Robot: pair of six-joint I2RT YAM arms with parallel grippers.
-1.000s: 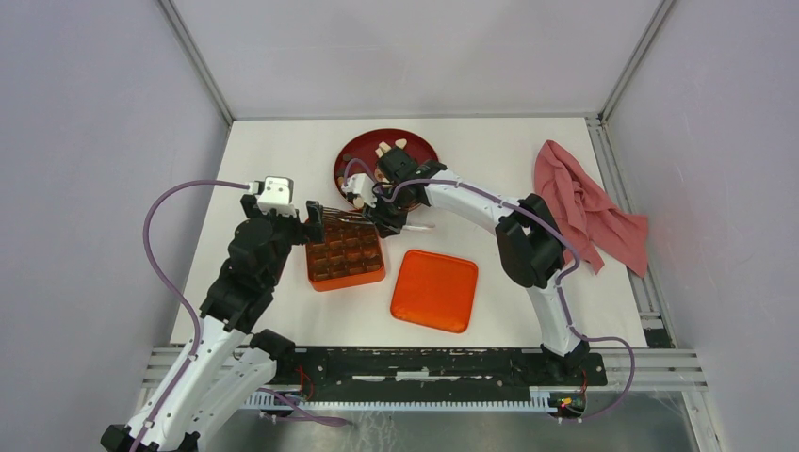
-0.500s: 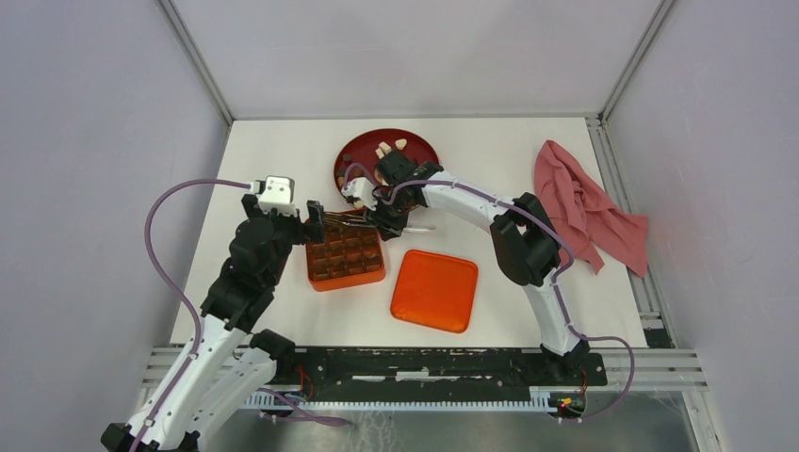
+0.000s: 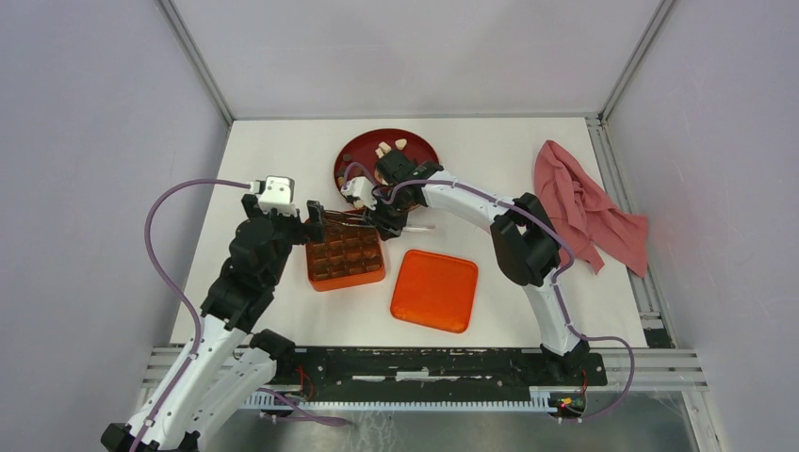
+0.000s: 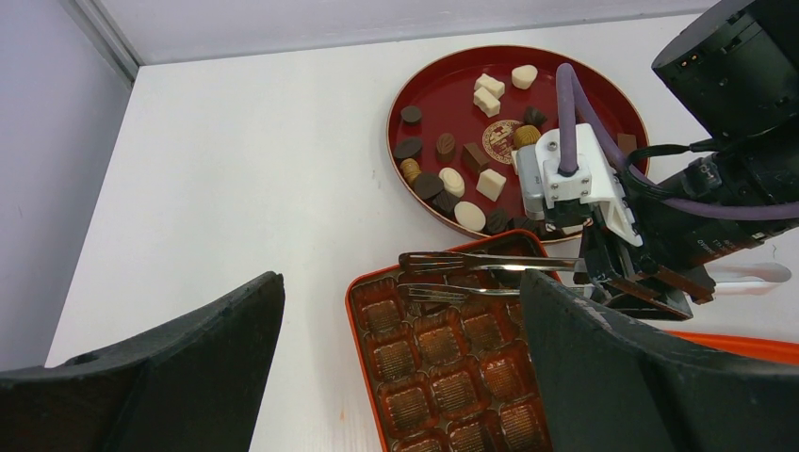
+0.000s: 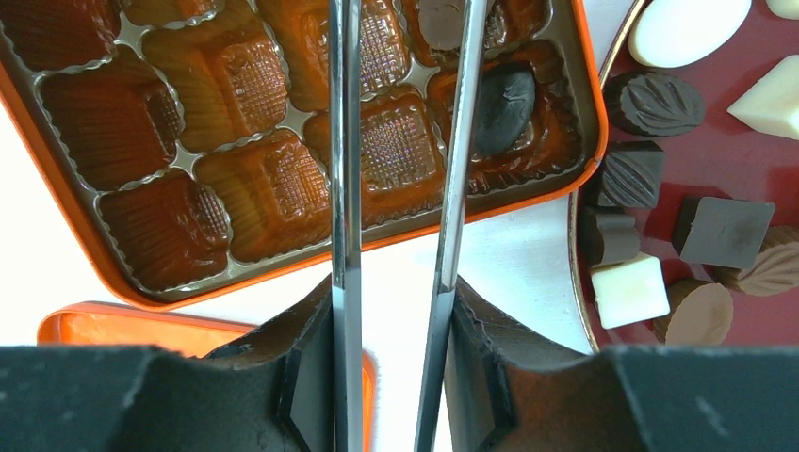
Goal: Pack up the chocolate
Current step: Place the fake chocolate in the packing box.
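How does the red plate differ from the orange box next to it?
The red plate is round; the orange box is rectangular with rounded corners. The plate carries many loose chocolates, dark and cream; the box has a brown liner of separate cells, most in view empty, dark pieces in two cells. Both sit flat on the white table.

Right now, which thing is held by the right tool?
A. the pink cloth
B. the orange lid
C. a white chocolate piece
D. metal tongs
D: in the right wrist view, the right tool clamps both arms of the metal tongs, and the tips of the tongs reach over the orange box.
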